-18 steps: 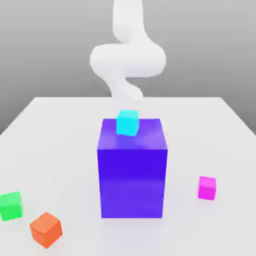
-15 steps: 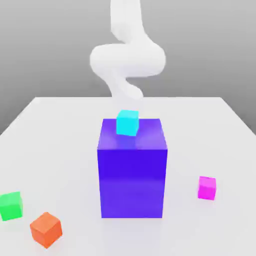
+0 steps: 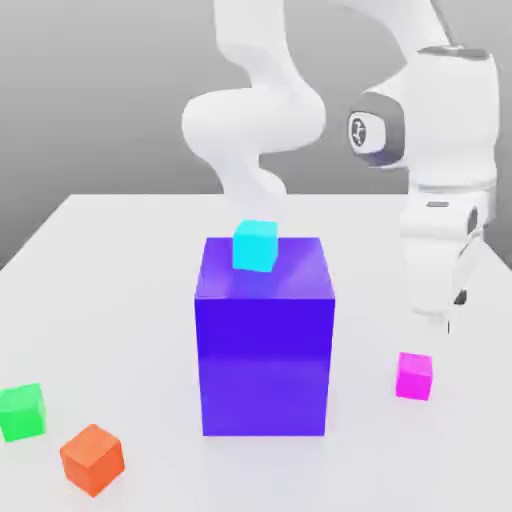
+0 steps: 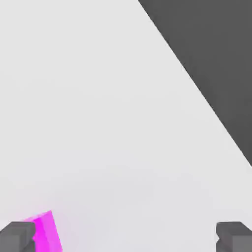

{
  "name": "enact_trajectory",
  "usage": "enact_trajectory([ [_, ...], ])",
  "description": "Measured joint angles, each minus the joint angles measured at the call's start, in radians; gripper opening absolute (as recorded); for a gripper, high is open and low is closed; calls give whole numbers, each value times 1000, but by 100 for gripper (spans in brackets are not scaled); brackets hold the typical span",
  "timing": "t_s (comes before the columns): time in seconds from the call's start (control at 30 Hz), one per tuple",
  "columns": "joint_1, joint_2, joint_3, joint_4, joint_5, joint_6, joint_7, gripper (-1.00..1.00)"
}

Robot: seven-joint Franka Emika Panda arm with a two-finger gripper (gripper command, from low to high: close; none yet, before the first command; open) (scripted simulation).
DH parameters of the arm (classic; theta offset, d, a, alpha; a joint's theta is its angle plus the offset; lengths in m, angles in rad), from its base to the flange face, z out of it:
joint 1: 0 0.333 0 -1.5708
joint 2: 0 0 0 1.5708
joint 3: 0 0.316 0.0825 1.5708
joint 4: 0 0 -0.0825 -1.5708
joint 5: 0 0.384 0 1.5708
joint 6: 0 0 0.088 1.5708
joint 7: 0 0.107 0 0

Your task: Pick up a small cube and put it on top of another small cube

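Jaws spread wide, nothing between, prob. readied for a grab. Gripper [image 4: 126, 238] hangs w/ the pink cube [image 4: 45, 231] below, near one fingertip [image 4: 17, 236], off-centre. Exterior view: pink cube [image 3: 414, 376] lower right on table [image 3: 120, 260], under the arm [image 3: 445, 180]; cyan cube [image 3: 255, 245] atop blue block [image 3: 265, 350], centre.

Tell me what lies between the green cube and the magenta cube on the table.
In the exterior view, the tall blue block stands between the green cube and the magenta cube; the orange-red cube sits nearer, beside the green one.
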Motion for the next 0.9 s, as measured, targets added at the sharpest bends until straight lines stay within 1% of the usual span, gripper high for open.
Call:
enact_trajectory([
  [0.1,31,109,5,-42,-74,77,-8,0],
  [0.2,65,218,-40,-30,-138,163,29,0],
  [0.3,111,327,-94,-11,-169,250,52,0],
  [0.33,120,346,-103,-7,-172,266,55,-100],
  [0.57,119,343,-102,-8,-175,262,57,-100],
  [0.63,100,288,-80,-18,-159,218,44,-100],
  [0.8,73,121,-42,-48,-73,80,-11,-100],
  [0.83,62,110,-49,-44,-75,70,9,-100],
  [0.9,72,99,-53,-35,-127,77,73,-100],
])
